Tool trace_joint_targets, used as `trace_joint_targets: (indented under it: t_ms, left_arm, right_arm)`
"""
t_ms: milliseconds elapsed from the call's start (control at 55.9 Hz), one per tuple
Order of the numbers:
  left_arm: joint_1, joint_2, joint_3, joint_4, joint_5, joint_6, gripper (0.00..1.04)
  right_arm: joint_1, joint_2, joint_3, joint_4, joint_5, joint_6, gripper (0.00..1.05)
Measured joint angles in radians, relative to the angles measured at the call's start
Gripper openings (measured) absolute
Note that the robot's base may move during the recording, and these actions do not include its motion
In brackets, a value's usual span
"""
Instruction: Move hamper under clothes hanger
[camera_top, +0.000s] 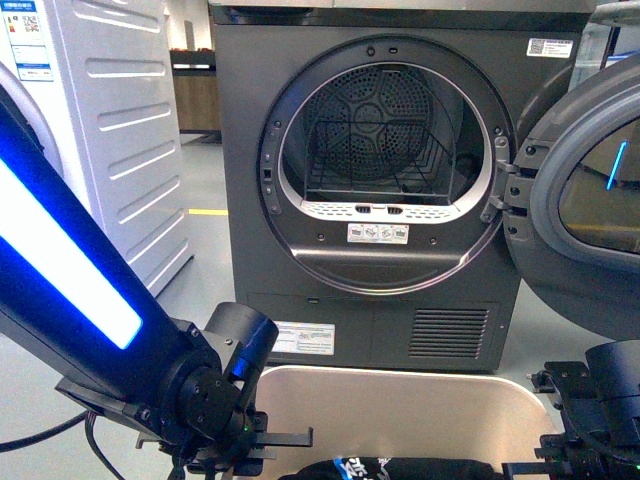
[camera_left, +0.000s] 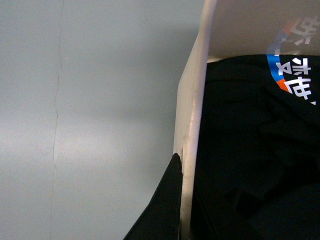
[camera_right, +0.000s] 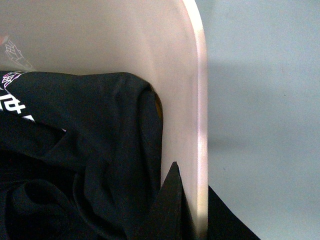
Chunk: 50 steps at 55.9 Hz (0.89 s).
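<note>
The beige hamper (camera_top: 390, 410) sits low in the front view, just before the dryer, with black clothes (camera_top: 390, 468) inside. My left gripper (camera_top: 250, 445) is shut on the hamper's left rim (camera_left: 192, 125); one dark finger (camera_left: 167, 200) lies against the wall's outside. My right gripper (camera_top: 560, 450) is shut on the right rim (camera_right: 200, 125); one finger (camera_right: 172, 200) is inside the wall, the other outside. Black printed clothes (camera_left: 250, 150) fill the tub, also seen in the right wrist view (camera_right: 75, 160). The clothes hanger is out of view.
A dark grey dryer (camera_top: 390, 180) stands straight ahead, its round door (camera_top: 590, 200) swung open to the right. A white appliance (camera_top: 110, 130) stands at the left. Grey floor (camera_left: 90, 120) lies beside the hamper on both sides (camera_right: 265, 110).
</note>
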<state>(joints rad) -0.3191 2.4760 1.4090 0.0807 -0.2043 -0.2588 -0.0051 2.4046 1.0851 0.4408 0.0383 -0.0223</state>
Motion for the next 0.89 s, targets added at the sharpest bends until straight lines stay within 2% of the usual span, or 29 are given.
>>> trace_joint_targets:
  t_ms: [895]
  left_arm:
    - [-0.002, 0.000, -0.015, 0.011, -0.003, -0.006, 0.04]
  right_arm:
    - [-0.005, 0.000, -0.015, 0.022, -0.006, -0.001, 0.03]
